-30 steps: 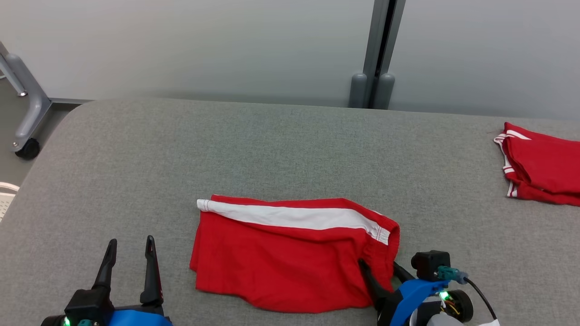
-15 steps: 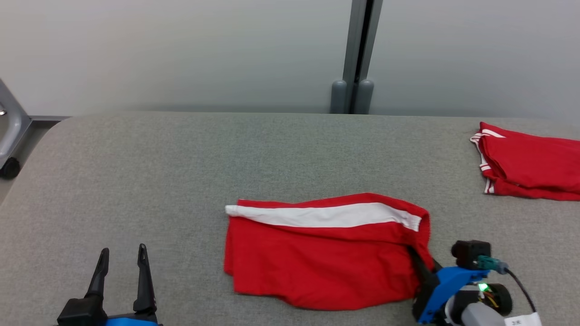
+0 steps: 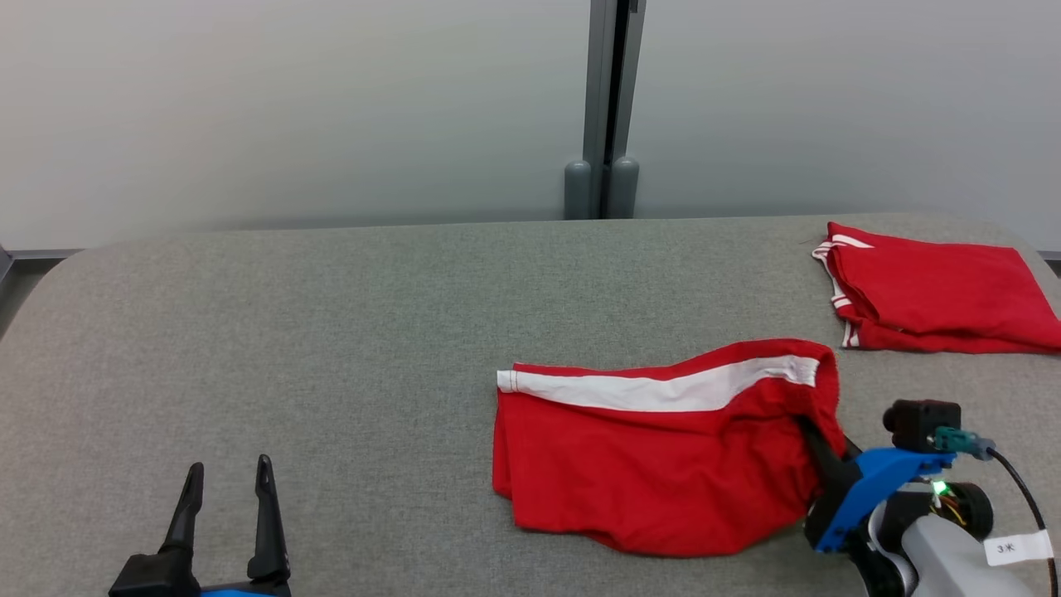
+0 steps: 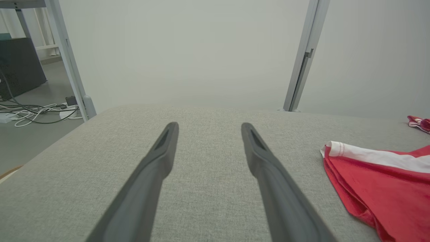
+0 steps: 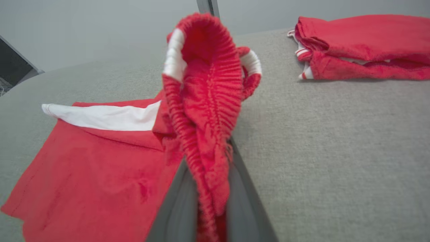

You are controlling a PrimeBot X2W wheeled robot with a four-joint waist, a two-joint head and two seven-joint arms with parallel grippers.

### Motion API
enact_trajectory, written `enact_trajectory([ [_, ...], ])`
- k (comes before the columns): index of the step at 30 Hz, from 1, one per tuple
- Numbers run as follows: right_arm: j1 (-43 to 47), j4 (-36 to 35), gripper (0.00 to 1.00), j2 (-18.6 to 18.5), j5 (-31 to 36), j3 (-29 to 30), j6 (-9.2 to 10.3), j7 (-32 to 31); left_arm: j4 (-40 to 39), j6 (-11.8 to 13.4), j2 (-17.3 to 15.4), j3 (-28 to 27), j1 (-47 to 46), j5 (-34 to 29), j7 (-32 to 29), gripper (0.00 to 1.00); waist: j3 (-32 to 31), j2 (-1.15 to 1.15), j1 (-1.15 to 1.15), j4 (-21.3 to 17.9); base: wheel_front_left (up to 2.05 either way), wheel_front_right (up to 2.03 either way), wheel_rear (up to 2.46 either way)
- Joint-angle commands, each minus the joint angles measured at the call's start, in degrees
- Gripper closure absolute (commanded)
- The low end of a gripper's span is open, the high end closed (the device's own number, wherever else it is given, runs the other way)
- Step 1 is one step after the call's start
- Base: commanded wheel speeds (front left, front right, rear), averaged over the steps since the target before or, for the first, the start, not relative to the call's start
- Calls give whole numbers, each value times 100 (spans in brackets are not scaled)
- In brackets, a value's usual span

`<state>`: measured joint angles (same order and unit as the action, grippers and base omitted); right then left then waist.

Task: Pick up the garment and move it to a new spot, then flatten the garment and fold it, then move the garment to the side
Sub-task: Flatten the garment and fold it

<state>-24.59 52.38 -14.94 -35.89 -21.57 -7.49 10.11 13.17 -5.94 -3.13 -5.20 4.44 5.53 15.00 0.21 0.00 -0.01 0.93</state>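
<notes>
The garment [image 3: 663,464] is a pair of red shorts with a white side stripe, folded flat on the grey table [image 3: 331,332] right of centre. Its gathered waistband end [image 5: 208,101] is lifted off the table and pinched between the fingers of my right gripper [image 3: 816,452], which is shut on it; the cloth hides the fingertips. In the right wrist view the gripper [image 5: 208,151] holds the bunched waistband upright. My left gripper [image 3: 230,466] stands open over bare table at the lower left, well left of the garment [image 4: 386,181], with nothing between its fingers [image 4: 161,158].
A second pair of folded red shorts [image 3: 937,290] lies at the table's back right corner, close behind the lifted waistband. A grey post [image 3: 605,108] stands against the wall behind the table. Cables lie on the floor [image 4: 30,112] past the table's left end.
My right gripper has shut on the waistband and pulled the garment right, toward the other shorts, lifting that end. The head camera has turned, shifting the whole picture. The left gripper stayed open.
</notes>
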Motion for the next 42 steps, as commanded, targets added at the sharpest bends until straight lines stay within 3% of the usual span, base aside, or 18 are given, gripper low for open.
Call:
enact_trajectory([
  [1,-118,-145,100,45,-87,-31,-1,-46,-16,8,17,-7,30,6,23,0,-5,0,1,-5,0,0,0],
  [7,-77,-805,100,437,-381,-179,-1,-169,15,37,21,79,-9,30,23,0,-18,0,1,36,0,0,0],
  [14,-151,-1147,100,1012,-241,-373,-1,-199,2,64,26,192,-74,36,23,0,31,0,1,163,0,0,0],
  [21,-351,-716,100,1200,39,-509,-2,45,66,43,27,338,-226,67,23,0,151,0,1,367,0,0,0],
  [27,-415,-477,100,1195,-527,-1130,-2,255,107,66,27,380,-307,96,23,0,223,0,1,458,0,0,0],
  [28,-462,-427,16,1194,-565,-1214,-2,320,116,72,27,383,-320,102,23,0,228,0,1,457,0,0,0],
  [29,-504,-392,0,1196,-586,-1317,-2,363,124,72,27,385,-333,107,23,0,231,0,1,451,0,0,0],
  [35,-631,-305,0,1192,-527,-1643,-2,503,156,89,28,344,-314,105,23,0,172,0,1,311,0,0,0],
  [42,-210,-947,0,1098,720,-454,-1,510,124,99,28,224,-155,34,23,0,7,0,1,13,0,0,0],
])
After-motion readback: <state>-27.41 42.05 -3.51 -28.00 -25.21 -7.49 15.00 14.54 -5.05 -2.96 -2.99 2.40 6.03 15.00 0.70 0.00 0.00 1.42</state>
